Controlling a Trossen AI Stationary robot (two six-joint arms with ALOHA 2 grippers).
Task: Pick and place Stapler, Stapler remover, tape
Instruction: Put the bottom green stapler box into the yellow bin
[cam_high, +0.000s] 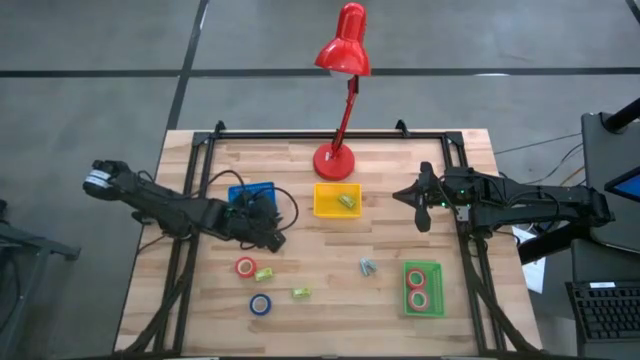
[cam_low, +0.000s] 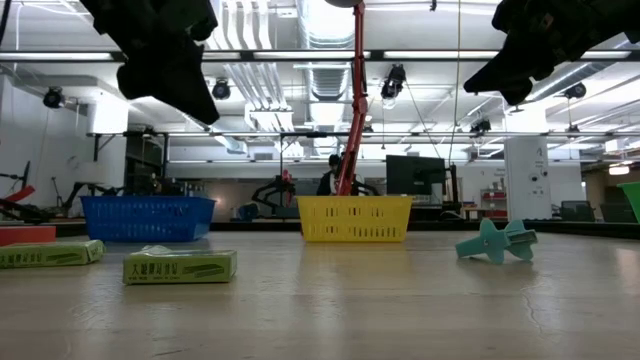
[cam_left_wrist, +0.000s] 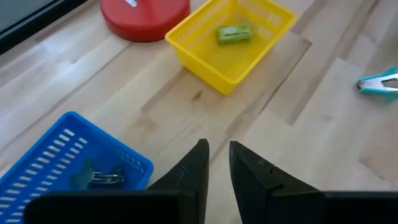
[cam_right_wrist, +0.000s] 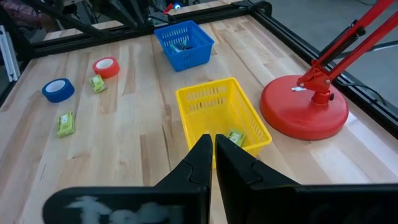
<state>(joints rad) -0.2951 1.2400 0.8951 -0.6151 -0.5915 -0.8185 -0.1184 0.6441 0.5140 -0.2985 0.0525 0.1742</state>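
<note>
Left gripper (cam_high: 272, 238), jaws nearly together and empty, hovers beside the blue plastic basket (cam_high: 251, 194). Right gripper (cam_high: 424, 205), jaws pressed together, waits near the yellow plastic basket (cam_high: 337, 200). A red tape roll (cam_high: 245, 267) and a blue tape roll (cam_high: 260, 304) lie unsorted on the wooden tabletop (cam_high: 330, 300).

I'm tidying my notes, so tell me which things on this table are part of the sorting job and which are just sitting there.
Part of the job:
red tape roll
blue tape roll
two red rolls in the green bin
small green boxes
teal staple remover
yellow bin
blue bin

Just there:
red desk lamp
</note>
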